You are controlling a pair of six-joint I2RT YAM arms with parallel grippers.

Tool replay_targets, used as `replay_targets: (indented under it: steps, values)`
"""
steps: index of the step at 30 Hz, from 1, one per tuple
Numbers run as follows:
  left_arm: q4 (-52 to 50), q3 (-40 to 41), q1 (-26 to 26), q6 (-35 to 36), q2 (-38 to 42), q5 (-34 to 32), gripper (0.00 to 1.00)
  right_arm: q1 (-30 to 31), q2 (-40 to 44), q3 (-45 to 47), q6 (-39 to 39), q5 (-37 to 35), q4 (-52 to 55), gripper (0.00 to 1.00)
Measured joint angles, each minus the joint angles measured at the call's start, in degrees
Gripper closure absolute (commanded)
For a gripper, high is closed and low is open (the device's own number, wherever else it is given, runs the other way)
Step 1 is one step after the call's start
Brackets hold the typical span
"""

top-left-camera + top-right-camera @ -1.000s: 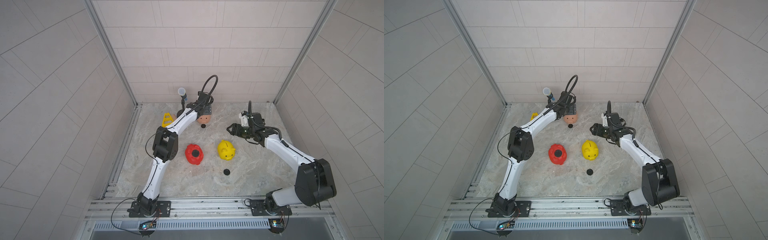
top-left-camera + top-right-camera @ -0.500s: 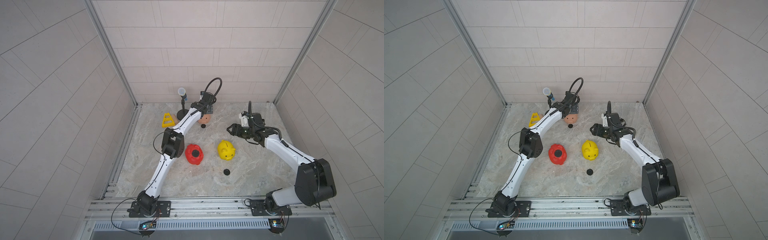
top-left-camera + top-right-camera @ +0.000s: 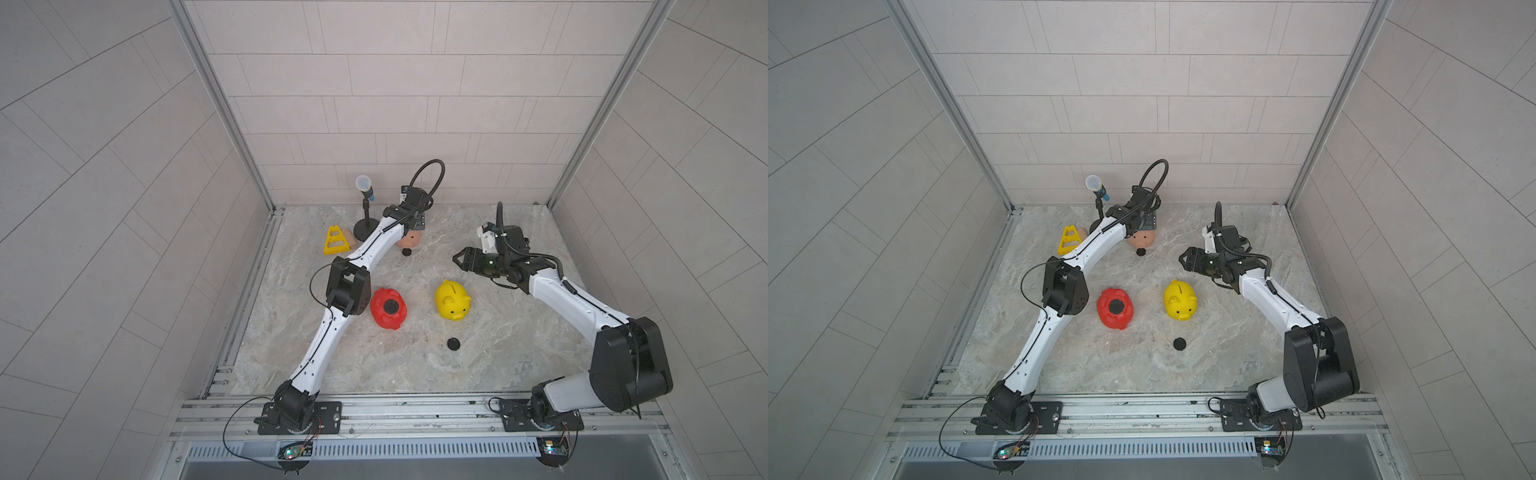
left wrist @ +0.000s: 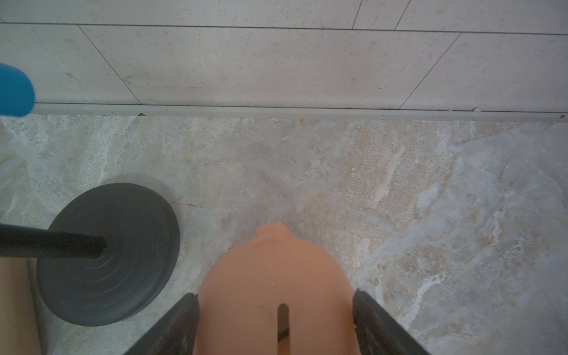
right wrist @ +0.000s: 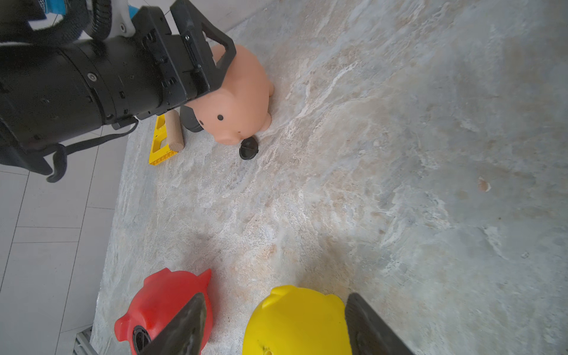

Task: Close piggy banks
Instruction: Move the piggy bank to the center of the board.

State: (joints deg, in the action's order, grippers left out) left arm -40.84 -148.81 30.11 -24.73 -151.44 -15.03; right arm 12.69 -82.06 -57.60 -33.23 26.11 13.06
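The peach-pink piggy bank [image 4: 273, 270] stands upright at the back of the table, coin slot up. My left gripper [image 4: 275, 302] reaches over its back, and its two fingers press against the pig's sides. A black plug [image 3: 406, 252] lies right at its snout. The red piggy bank [image 3: 388, 308] lies tipped over with its dark round belly opening facing up. To its right the yellow piggy bank [image 3: 452, 300] stands upright. Another black plug [image 3: 453, 343] lies in front of it. My right gripper [image 3: 459, 262] hangs open in the air behind the yellow pig, apart from it.
A microphone [image 3: 364, 189] on a stand with a round black base [image 4: 107, 255] stands just left of the peach-pink pig. A yellow triangular frame [image 3: 334, 241] and a wooden dowel [image 5: 175, 132] lie further left. The back wall is close behind.
My left arm has stretched further back over the peach-pink pig and its jaws have narrowed onto the pig's sides. The right arm has not moved.
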Motion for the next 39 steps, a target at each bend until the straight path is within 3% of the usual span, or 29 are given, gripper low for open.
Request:
replay_targets:
  steps: [39]
  values:
    - [-2.99, 30.58, 7.26, -11.89, 20.11, 3.26, 0.16, -1.11, 5.42, 5.84, 0.33, -0.22, -0.07, 0.28]
